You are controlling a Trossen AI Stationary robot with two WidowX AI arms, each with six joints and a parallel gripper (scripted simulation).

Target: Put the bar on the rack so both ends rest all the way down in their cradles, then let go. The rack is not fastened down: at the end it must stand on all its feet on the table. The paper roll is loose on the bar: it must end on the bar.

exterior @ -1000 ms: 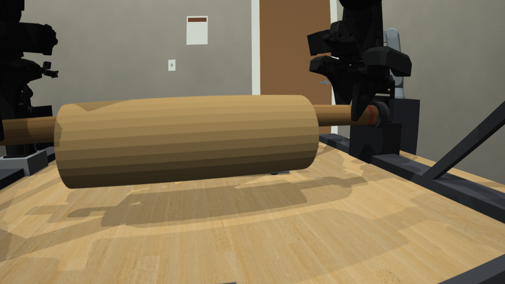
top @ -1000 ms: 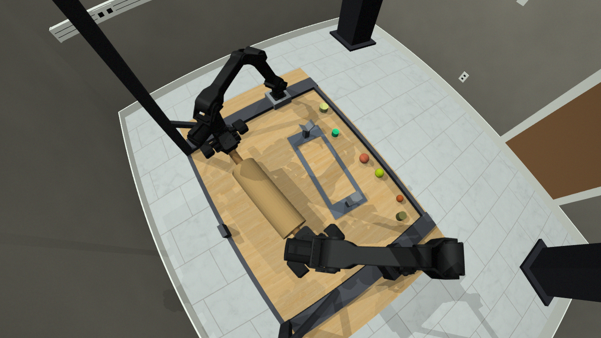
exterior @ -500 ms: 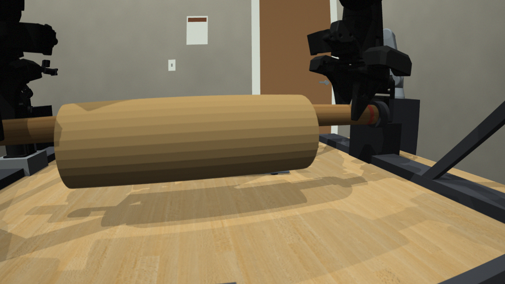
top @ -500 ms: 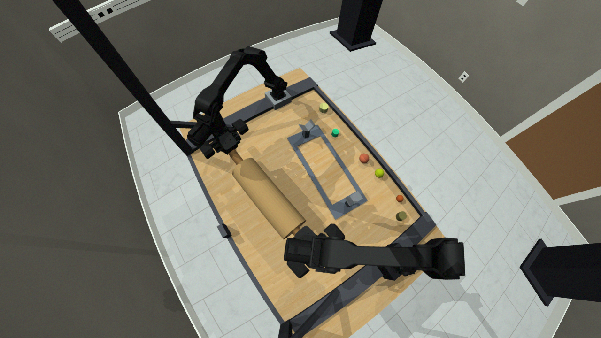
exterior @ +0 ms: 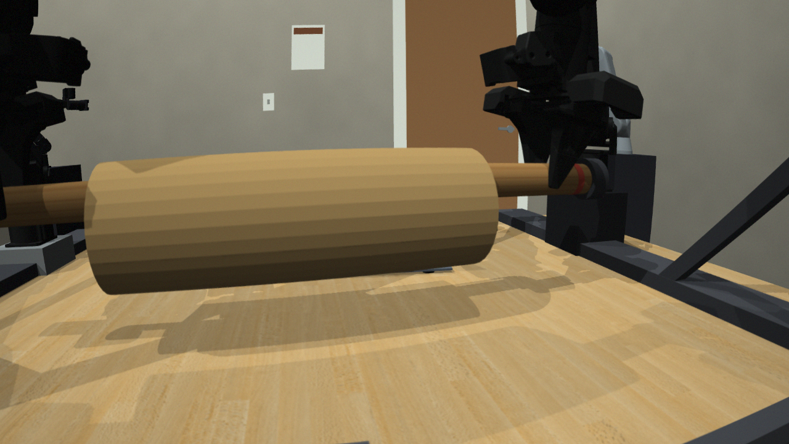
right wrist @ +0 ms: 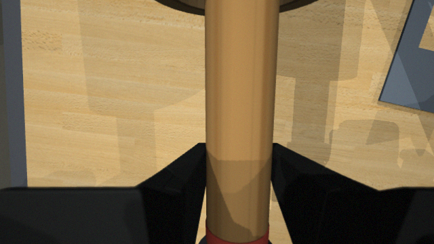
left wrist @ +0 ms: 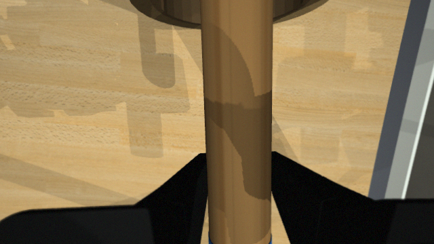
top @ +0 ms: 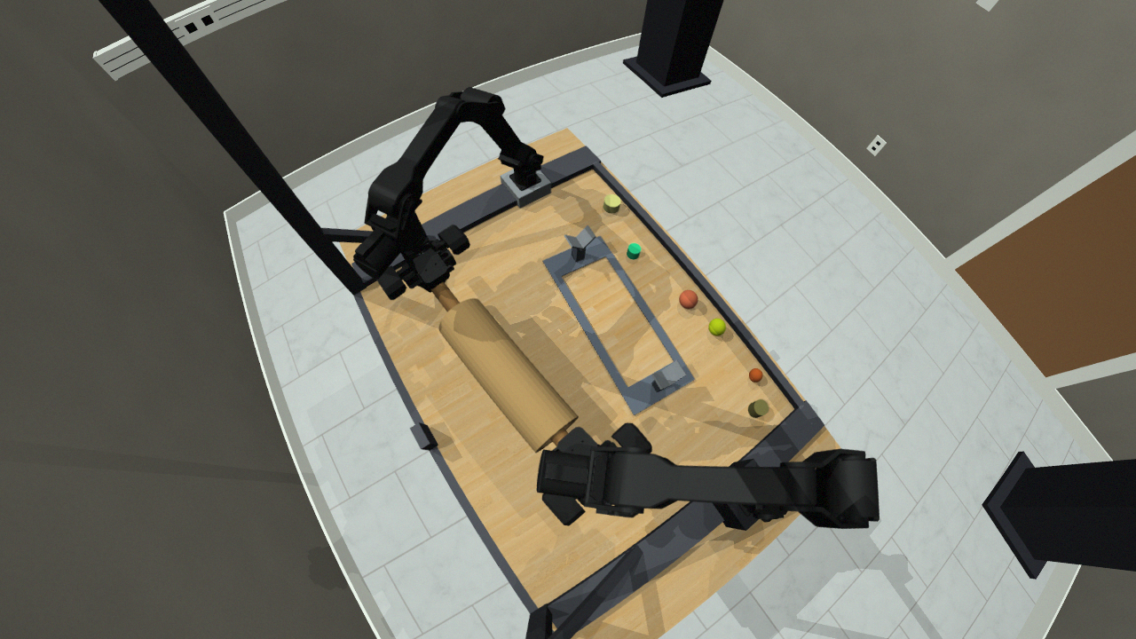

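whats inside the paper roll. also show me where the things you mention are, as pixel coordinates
The bar (top: pixel 446 297) (exterior: pixel 521 179) (left wrist: pixel 237 85) (right wrist: pixel 241 85) runs into the paper roll (top: pixel 508 373) (exterior: pixel 292 221) (left wrist: pixel 176 15) (right wrist: pixel 190 7), coming out at both ends. Its middle stretch is covered, so nothing inside the roll can be seen directly.

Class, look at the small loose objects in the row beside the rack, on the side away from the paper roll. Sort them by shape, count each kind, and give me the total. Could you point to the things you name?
Balls: 3 (red ball (top: pixel 688 298), yellow-green ball (top: pixel 717 327), orange ball (top: pixel 755 374))
Cylinders: 3 (pale yellow cylinder (top: pixel 611 203), green cylinder (top: pixel 633 250), olive cylinder (top: pixel 758 408))
Total: 6
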